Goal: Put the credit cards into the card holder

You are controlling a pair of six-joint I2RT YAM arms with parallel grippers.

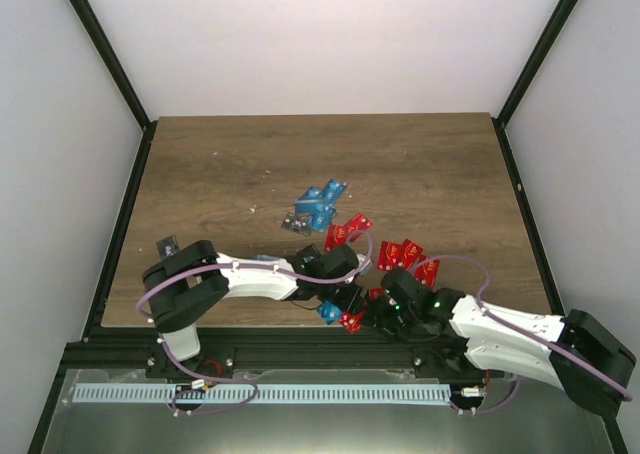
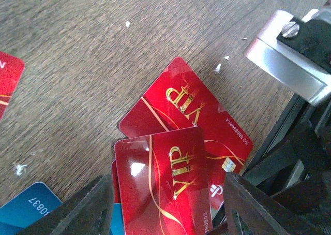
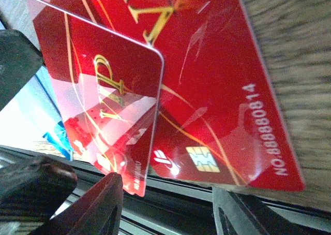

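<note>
Left claw (image 2: 165, 214) standing part open around a glossy red card (image 2: 165, 188), right claw (image 3: 168, 206) part open, gripping nothing, both crowding the table's (image 1: 430, 164) near edge.

A lab test cell: white enclosure walls (image 1: 330, 34), black frame posts (image 1: 105, 49), wood-grain table (image 1: 420, 164).

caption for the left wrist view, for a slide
Two glossy red VIP cards overlapping on the brown wooden table, seen between the left end effector fingers.
</note>
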